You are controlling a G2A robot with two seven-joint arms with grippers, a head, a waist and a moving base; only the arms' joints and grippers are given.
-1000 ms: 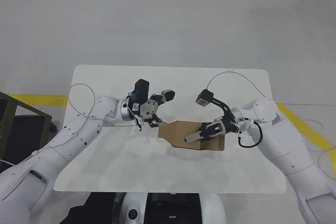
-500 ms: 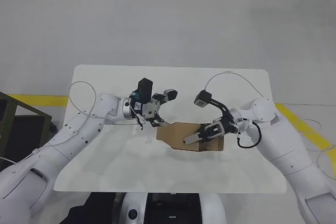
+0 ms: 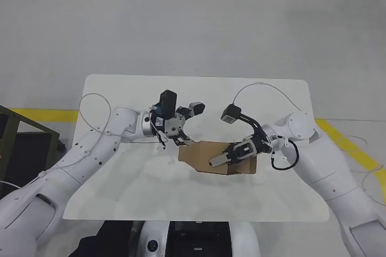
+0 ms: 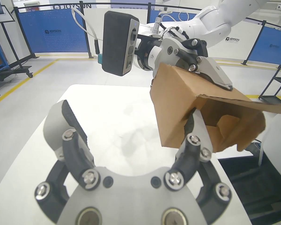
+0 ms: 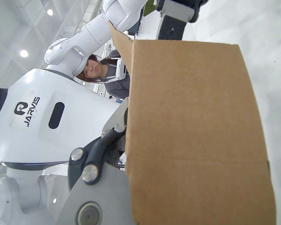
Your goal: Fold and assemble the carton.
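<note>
Carton (image 3: 196,158): brown matte cardboard, perhaps tubular

White table (image 3: 244,193) with rounded corners

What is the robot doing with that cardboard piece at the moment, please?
The robot is assembling a brown carton over the white table. Its right hand grips one panel, holding the carton partly opened into a sleeve. The left hand is open, one finger against the carton's open end.
</note>
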